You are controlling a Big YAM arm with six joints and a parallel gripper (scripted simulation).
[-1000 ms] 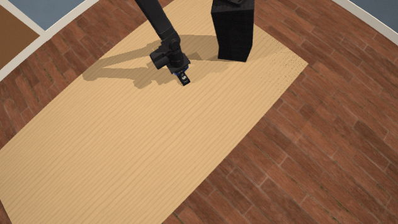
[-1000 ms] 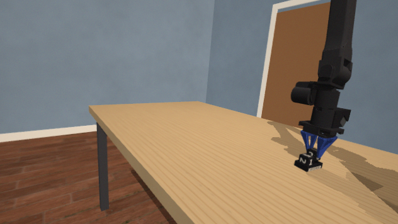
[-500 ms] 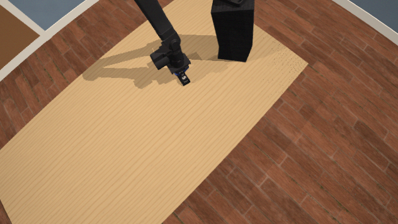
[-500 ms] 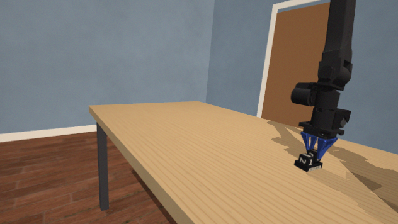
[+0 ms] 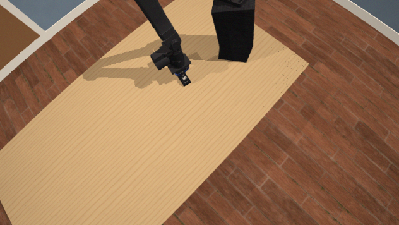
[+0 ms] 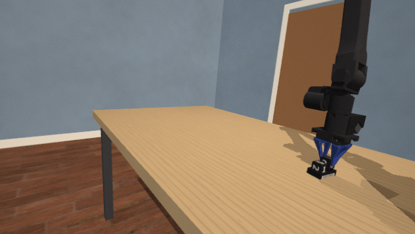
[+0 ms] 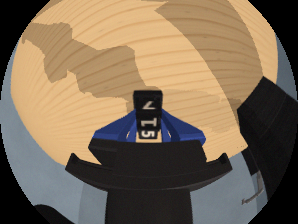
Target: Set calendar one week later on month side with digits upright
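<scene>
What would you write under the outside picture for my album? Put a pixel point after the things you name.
Blue fingers [image 6: 339,154] reach down to the little black calendar [image 6: 322,173] on the wooden table [image 6: 210,158].

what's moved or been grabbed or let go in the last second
Nothing has visibly changed. The gripper is in the same place at the calendar, which sits where it was on the table. Whether its hold altered is too small to tell.
</scene>
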